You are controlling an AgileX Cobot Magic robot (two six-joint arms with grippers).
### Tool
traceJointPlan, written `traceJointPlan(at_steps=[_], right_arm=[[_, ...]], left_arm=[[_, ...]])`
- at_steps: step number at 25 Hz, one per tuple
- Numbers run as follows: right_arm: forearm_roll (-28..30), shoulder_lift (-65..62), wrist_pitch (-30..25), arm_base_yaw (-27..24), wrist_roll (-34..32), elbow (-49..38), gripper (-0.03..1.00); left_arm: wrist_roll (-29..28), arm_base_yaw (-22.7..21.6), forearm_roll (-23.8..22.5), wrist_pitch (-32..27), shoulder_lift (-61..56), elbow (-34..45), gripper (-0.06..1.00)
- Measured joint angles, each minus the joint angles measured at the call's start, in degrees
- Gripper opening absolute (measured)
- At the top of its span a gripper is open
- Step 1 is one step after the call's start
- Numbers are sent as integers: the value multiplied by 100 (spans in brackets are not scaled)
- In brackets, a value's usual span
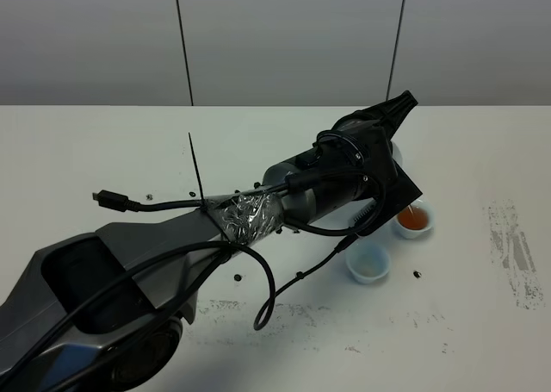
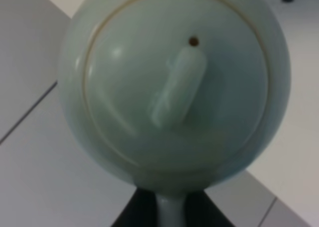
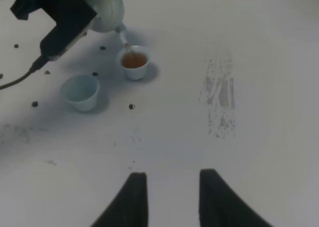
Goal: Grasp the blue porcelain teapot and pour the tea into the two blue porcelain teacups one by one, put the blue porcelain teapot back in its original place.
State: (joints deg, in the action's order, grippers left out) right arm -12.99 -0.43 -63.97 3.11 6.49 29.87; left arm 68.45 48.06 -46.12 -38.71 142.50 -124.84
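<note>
Teapot (image 2: 174, 87) hung tilted in the left gripper (image 2: 168, 206), fingers clamped on its handle (image 2: 169, 218), spout (image 3: 122, 35) over a cup (image 3: 135, 73) holding tea (image 3: 133, 61). A second cup (image 3: 80, 91) stood just beside. Right gripper (image 3: 172, 199) hovered above the table (image 3: 259, 47), fingers apart.

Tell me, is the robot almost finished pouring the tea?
About halfway. One teacup already has reddish tea in it, and the left hand holds the teapot tipped over that cup. The other teacup looks empty, so it needs filling, then the teapot goes back.
</note>
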Motion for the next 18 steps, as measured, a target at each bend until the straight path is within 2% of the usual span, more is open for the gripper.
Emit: traceJointPlan(at_steps=[7,12,15,18], right_arm=[[0,0,0,0,0,0,24],[0,0,0,0,0,0,24],[0,0,0,0,0,0,24],[0,0,0,0,0,0,24]], left_arm=[[-17,-157,712,-317,-24,-11,8],[-123,-266,1564,-408,-119,-11,8],[-391,-352,1956,-568,-179,-11,8],[-851,-437,2081,-772,-231,-11,8]])
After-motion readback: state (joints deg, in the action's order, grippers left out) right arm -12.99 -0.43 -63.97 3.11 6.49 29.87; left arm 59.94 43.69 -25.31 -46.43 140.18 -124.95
